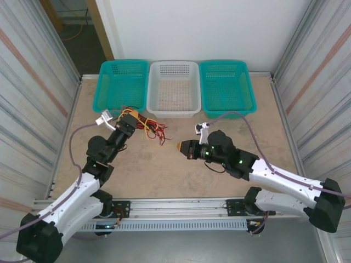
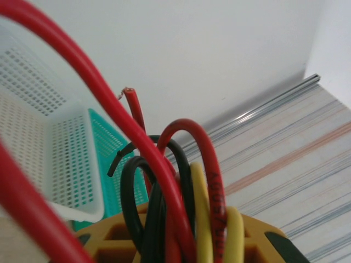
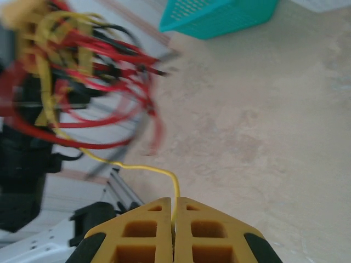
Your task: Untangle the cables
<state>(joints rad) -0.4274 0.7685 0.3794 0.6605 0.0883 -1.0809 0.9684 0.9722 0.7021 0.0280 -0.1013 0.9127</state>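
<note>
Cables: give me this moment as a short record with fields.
left gripper: shut on tangled bundle of thin red, black and yellow wires
right gripper: shut on one thin yellow wire leading out of that bundle
baskets: white plastic mesh basket between two teal plastic mesh baskets, at the table's far edge

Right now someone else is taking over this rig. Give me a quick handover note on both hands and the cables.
Left hand: shut on the cable bundle, close to the white basket.
Right hand: shut on one yellow wire that runs back into the bundle.
Done: one strand singled out and gripped.
Left: that yellow wire is not free yet, and the red, black and yellow wires are a tangle at the left hand. Probably next is to draw the yellow strand clear.
</note>
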